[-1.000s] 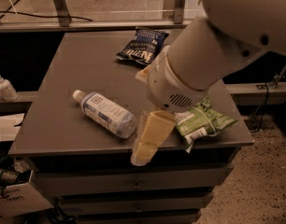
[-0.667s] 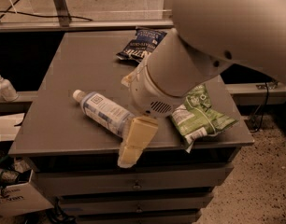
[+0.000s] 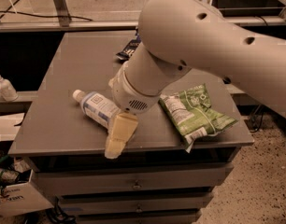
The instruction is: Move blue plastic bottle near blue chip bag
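Note:
The blue plastic bottle (image 3: 95,107) lies on its side on the grey table (image 3: 59,125), white cap pointing to the back left, its lower end hidden behind my arm. The blue chip bag (image 3: 129,49) lies at the back of the table, mostly hidden behind my arm; only a dark corner with white lettering shows. My gripper (image 3: 118,136) hangs over the bottle's lower half. I see only one pale finger in full.
A green and white snack bag (image 3: 194,113) lies at the front right of the table. A small white pump dispenser bottle (image 3: 3,86) stands on a shelf to the left. Drawers sit under the tabletop. A box lies on the floor at lower left.
My arm has swung left and now covers most of the blue chip bag. The gripper has moved left, closer to the bottle. The bottle has not moved.

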Available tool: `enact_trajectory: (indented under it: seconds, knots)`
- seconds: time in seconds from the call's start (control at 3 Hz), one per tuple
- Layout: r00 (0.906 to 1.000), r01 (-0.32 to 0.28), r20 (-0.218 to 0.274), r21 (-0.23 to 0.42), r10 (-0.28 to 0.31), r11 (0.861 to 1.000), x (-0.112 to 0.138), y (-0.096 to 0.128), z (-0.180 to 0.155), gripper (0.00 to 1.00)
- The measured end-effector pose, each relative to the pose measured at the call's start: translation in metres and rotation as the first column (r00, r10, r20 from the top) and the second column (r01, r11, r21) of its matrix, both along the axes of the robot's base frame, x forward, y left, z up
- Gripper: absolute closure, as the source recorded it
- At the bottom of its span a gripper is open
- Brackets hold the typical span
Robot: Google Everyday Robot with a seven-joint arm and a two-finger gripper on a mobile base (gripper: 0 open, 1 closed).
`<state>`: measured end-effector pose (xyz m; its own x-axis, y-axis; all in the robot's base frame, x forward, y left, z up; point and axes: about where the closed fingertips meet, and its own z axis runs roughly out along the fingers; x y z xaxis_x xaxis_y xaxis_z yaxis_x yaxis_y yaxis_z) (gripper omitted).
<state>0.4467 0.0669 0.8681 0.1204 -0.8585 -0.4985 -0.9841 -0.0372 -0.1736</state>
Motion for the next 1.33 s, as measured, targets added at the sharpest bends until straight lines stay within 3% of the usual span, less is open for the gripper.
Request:
enact_trajectory:
  seconds: [0.33, 0.67, 1.33]
  knots:
    - [0.9997, -0.016, -0.019, -0.002, 0.016, 1.0, 0.01, 0.015, -0.017, 0.0]
    - [0.9995, -0.027, -0.019, 0.005, 0.027, 1.0, 0.021, 0.024, -0.024, 0.12]
    - [1.0, 0.001, 0.005, 0.066, -0.001, 0.998, 0.049, 0.01, 0.001, 0.59]
